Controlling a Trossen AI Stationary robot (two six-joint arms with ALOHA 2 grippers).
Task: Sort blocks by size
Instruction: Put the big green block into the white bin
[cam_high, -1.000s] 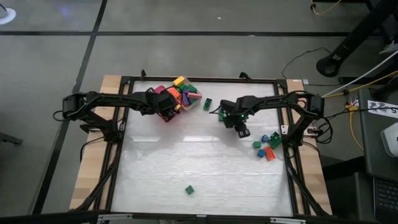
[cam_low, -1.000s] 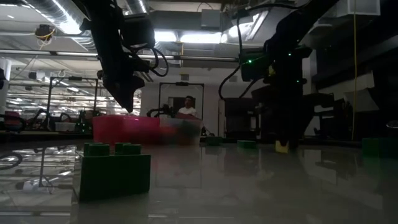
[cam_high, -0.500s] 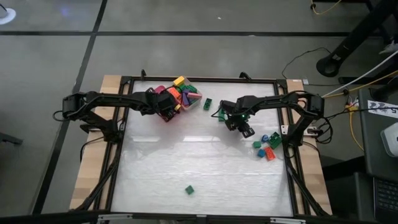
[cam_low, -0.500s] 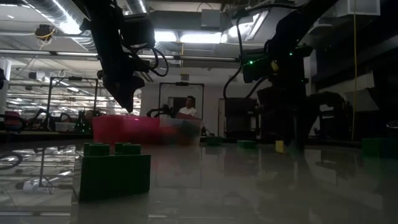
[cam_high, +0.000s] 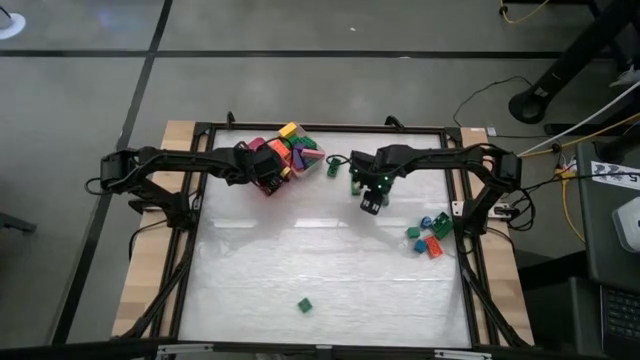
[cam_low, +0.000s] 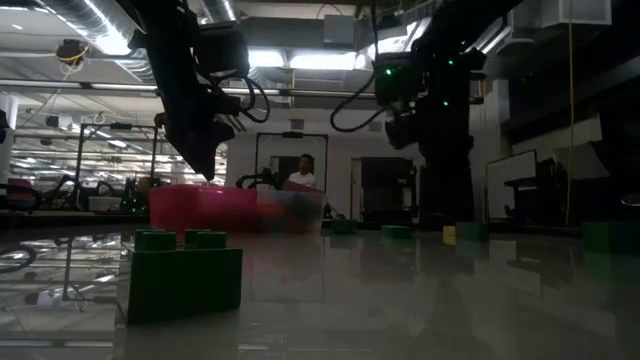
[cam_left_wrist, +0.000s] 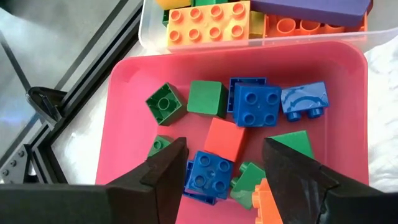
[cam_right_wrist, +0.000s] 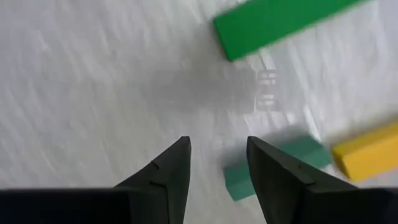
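The right gripper (cam_right_wrist: 214, 180) hangs with its dark wedge fingers apart and empty over the pale, glossy table (cam_high: 320, 270), towards its far side. Just past its tips lie a long glossy green bar (cam_right_wrist: 280, 22), a teal brick (cam_right_wrist: 273, 165) and a yellow brick (cam_right_wrist: 367, 155). The left gripper (cam_left_wrist: 225, 177), jaws also parted on nothing, hovers above the pink square tray (cam_left_wrist: 124, 81), where short studded blocks (cam_left_wrist: 255, 106) in blue, green, red and orange sit loose. Behind it the clear plastic tray (cam_left_wrist: 149, 34) holds longer orange and purple bars. From overhead, a small cluster of blocks (cam_high: 428, 235) rests near the right edge and one green brick (cam_high: 304, 305) lies alone at the near side; the table-level camera shows that brick (cam_low: 183, 273) large, its studs uppermost.
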